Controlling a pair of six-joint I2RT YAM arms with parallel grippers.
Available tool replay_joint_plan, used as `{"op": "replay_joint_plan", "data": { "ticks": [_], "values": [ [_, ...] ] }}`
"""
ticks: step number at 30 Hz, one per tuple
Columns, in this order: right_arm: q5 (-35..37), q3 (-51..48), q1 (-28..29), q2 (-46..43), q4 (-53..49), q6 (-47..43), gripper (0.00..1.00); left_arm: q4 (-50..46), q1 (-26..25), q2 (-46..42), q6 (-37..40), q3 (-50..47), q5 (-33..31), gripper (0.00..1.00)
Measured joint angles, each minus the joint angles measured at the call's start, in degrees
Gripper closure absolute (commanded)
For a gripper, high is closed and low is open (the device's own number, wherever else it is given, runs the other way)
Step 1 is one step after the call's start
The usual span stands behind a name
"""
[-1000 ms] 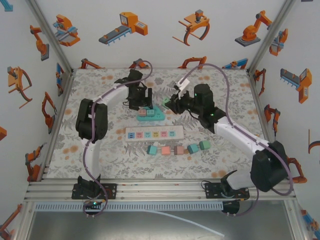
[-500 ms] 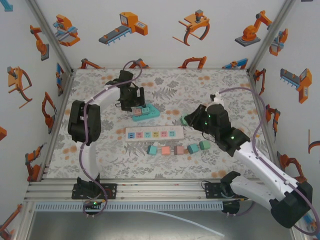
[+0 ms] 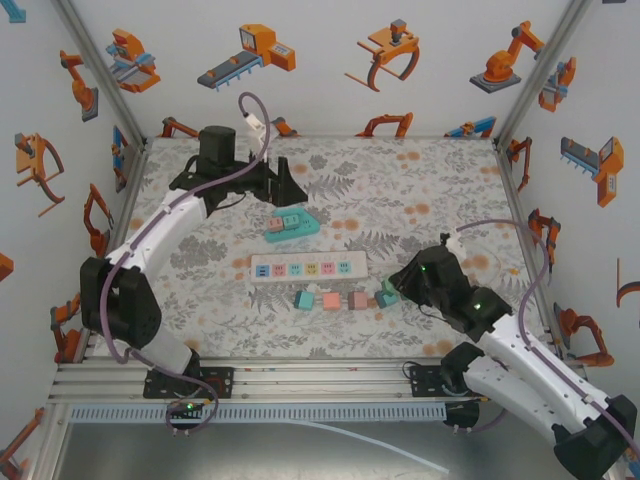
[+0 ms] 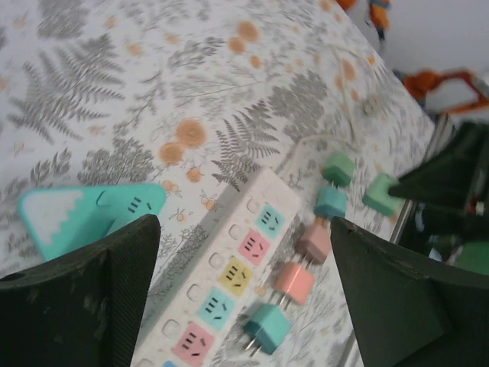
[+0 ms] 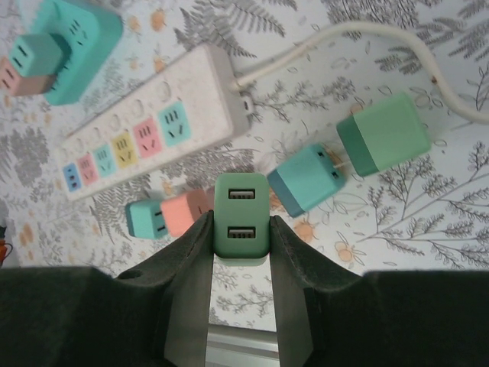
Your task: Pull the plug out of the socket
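Right gripper [image 5: 241,229]: nearest the arm bases, low over the right side of the floral table [image 3: 200,300]. Its two fingers are clamped on the flanks of the green USB plug [image 5: 241,205].
Green USB plug: held with its two USB ports facing the wrist camera. It is well apart from the socket block and sits over the right part of the plug row.
Loose plugs [image 3: 332,301]: a row lying just on the near side of the power strip, teal and pink on the left. A teal cube [image 5: 309,180] and a green cube [image 5: 382,134] are on the right.
White power strip [image 3: 308,268]: flat at mid-table, its coloured outlets bare and its cord [image 5: 328,38] running off to the right.
Teal socket block [image 3: 305,228]: beyond the strip, carrying a pink plug [image 3: 275,227] and a teal plug [image 3: 290,220] side by side.
Left gripper [image 3: 286,188]: farthest back, just beyond the socket block. Its fingers [image 4: 76,298] are spread wide with nothing between them.
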Motion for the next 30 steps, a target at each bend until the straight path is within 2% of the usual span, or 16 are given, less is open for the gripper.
{"op": "replay_joint_plan", "data": {
  "ticks": [5, 10, 13, 19, 22, 28, 30],
  "values": [
    [-4.5, -5.0, 0.7, -1.7, 0.3, 1.4, 0.99, -6.4, -2.1, -5.7, 22.4, -5.4, 9.0, 0.00],
    [-7.1, -10.1, 3.1, -4.1, 0.9, 3.4, 0.98, -15.6, -5.8, -8.7, 44.8, -10.9, 13.6, 0.03],
    [-7.4, -12.6, 3.8, -5.4, 2.7, 4.5, 0.96, -20.3, -6.6, -8.2, 53.7, -11.0, 14.6, 0.03],
    [-7.0, -15.9, 4.5, -7.3, 4.4, 5.5, 0.86, -25.1, -6.7, -7.6, 63.0, -11.0, 14.9, 0.03],
    [-6.3, -16.8, 4.7, -8.8, 4.2, 5.9, 0.73, -25.9, -6.7, -6.8, 64.8, -11.0, 14.9, 0.03],
    [-5.5, -17.5, 4.8, -12.0, 1.9, 7.1, 0.63, -26.3, -6.7, -5.8, 66.2, -11.0, 14.8, 0.03],
    [-4.9, -17.5, 4.8, -13.1, 0.6, 7.3, 0.55, -26.3, -6.7, -5.7, 66.4, -11.0, 14.8, 0.03]
  ]
}}
